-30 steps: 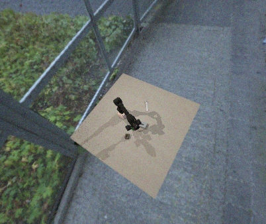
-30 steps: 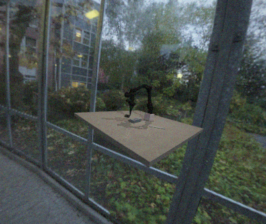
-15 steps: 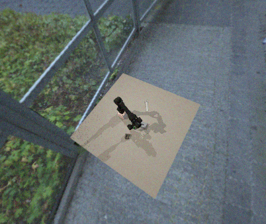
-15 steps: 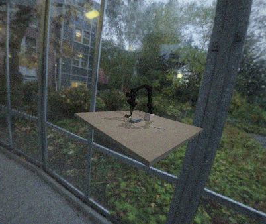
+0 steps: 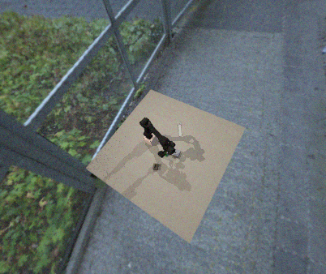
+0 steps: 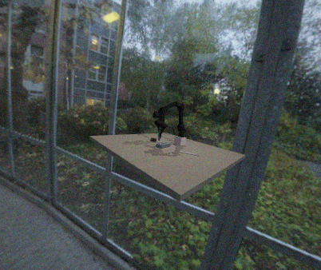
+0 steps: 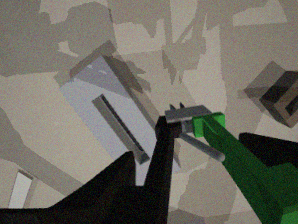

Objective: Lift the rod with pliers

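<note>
A tan tabletop (image 5: pixel 187 219) (image 6: pixel 172 172) (image 7: pixel 45 85), square-cornered and finely speckled, shows a thick side edge in the exterior view. Overlapping shadows of the arm (image 5: pixel 156 134) (image 6: pixel 168 107) spread across its middle. The arm rises from a pale pinkish box (image 5: pixel 149 140) (image 6: pixel 180 140) and bends over toward a light gray block (image 5: pixel 177 154) (image 6: pixel 164 145) (image 7: pixel 87 90). In the wrist view, a long, narrow slot (image 7: pixel 120 127) runs along the block's top; the rod cannot be told apart from the gray and dark bands inside it.

The gripper (image 5: pixel 166 152) (image 6: pixel 160 133) (image 7: pixel 186 149) has its black jaws parted fairly wide, with the green-handled pliers (image 5: pixel 167 154) (image 6: pixel 159 132) (image 7: pixel 209 125) held between them, clear of the holster. Whether the pliers are locked cannot be told. The holster, a small brown open-topped box (image 5: pixel 156 166) (image 6: pixel 153 140) (image 7: pixel 285 102), stands apart from the block. A thin whitish strip (image 5: pixel 179 129) (image 6: pixel 189 153) (image 7: pixel 21 189) lies flat on the other side of the block.

Surroundings: gray paving (image 5: pixel 244 182) (image 6: pixel 17 224) adjoins a glass wall with dark metal posts (image 5: pixel 29 150) (image 6: pixel 256 120). Leafy ground cover, trees and a building with lit windows appear beyond the glass.
</note>
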Robot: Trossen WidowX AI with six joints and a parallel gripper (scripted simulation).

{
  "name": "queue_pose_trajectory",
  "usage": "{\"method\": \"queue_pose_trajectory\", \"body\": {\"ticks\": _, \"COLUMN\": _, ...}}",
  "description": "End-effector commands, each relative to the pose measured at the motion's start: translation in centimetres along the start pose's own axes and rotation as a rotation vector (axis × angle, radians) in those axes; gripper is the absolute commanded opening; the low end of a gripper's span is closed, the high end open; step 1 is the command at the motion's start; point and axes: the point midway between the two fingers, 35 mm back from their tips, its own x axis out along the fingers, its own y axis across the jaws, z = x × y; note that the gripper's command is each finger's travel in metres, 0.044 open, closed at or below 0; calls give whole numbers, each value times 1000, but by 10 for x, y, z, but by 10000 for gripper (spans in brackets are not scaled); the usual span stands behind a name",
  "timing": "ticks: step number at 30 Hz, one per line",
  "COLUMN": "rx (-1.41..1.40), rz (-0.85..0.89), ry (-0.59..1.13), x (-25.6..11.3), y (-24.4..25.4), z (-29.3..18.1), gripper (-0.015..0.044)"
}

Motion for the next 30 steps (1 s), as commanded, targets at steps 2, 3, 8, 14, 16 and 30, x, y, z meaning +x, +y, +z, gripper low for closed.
{"method": "queue_pose_trajectory", "body": {"ticks": 2, "rx": -51, "rz": 6, "ry": 0, "x": 0, "y": 10, "z": -2, "gripper": 321}}
{"method": "queue_pose_trajectory", "body": {"ticks": 3, "rx": -59, "rz": 6, "ry": 1, "x": 0, "y": 11, "z": -2, "gripper": 321}}
{"method": "queue_pose_trajectory", "body": {"ticks": 8, "rx": -102, "rz": 7, "ry": 2, "x": 1, "y": 19, "z": -4, "gripper": 321}}
{"method": "queue_pose_trajectory", "body": {"ticks": 14, "rx": -154, "rz": 7, "ry": 4, "x": 1, "y": 28, "z": -7, "gripper": 321}}
{"method": "queue_pose_trajectory", "body": {"ticks": 16, "rx": -171, "rz": 8, "ry": 4, "x": 1, "y": 31, "z": -8, "gripper": 321}}
{"method": "queue_pose_trajectory", "body": {"ticks": 30, "rx": -291, "rz": 9, "ry": 9, "x": 2, "y": 52, "z": -15, "gripper": 321}}
